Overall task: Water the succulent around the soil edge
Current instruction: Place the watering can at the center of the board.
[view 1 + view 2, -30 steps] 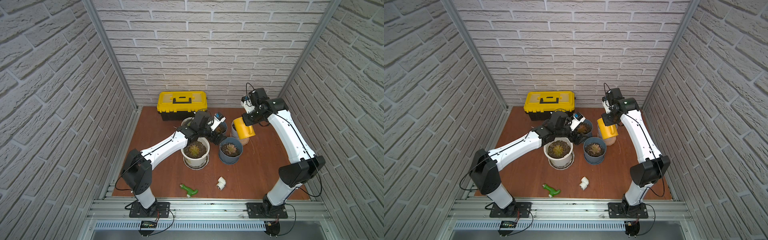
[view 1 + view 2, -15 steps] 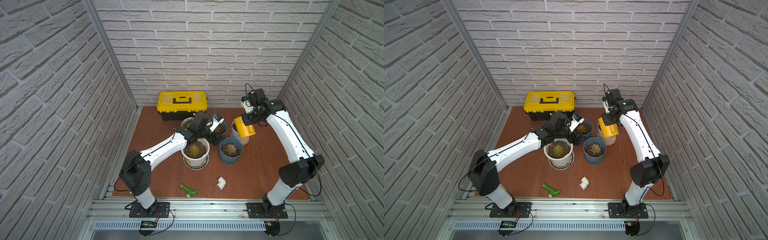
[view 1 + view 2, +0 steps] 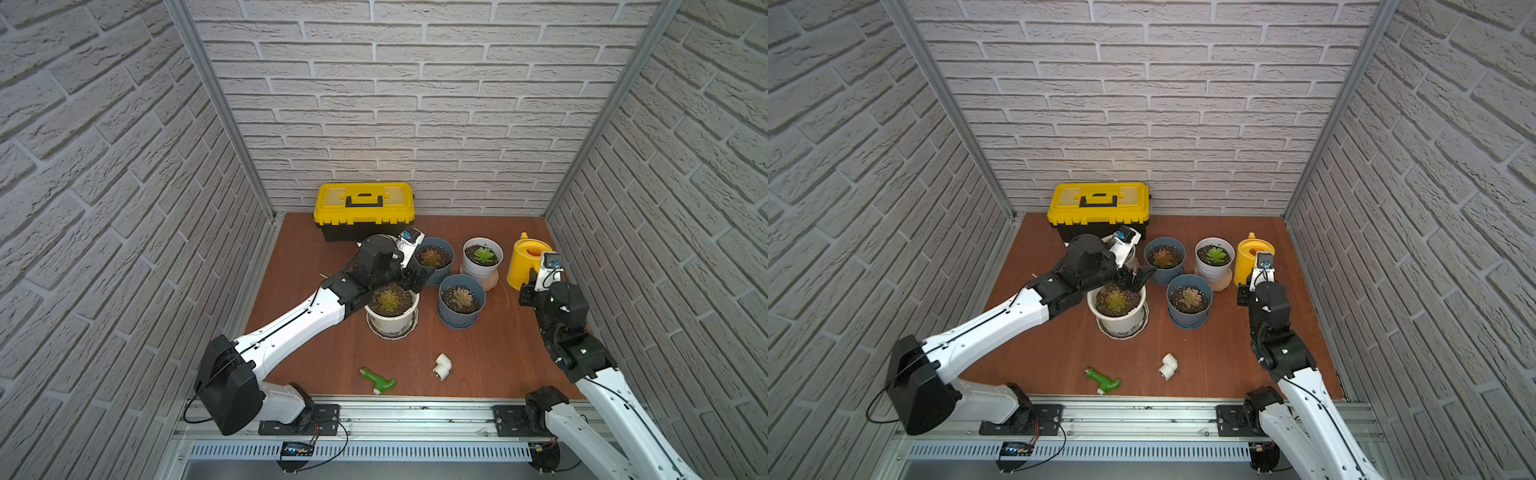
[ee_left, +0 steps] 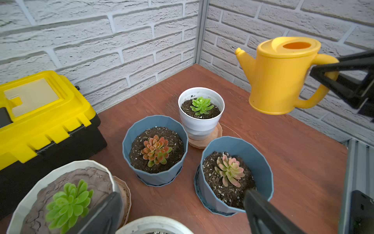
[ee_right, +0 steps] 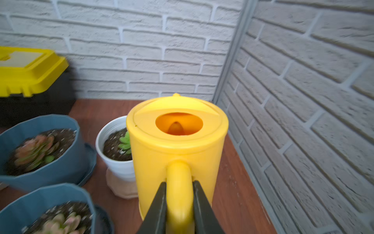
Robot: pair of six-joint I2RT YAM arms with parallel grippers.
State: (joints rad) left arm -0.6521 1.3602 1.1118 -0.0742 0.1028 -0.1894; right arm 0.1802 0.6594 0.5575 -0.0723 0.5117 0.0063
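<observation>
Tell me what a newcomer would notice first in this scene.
The bright yellow plastic watering can stands out, gripped by its handle in the right gripper near the right wall. Next come the yellow-and-black plastic toolbox at the back wall, and the open left gripper above the large white pot in the mid-floor succulent cluster.

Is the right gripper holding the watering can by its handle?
Yes: the right gripper grips the handle of the watering can, a finger each side.
</observation>
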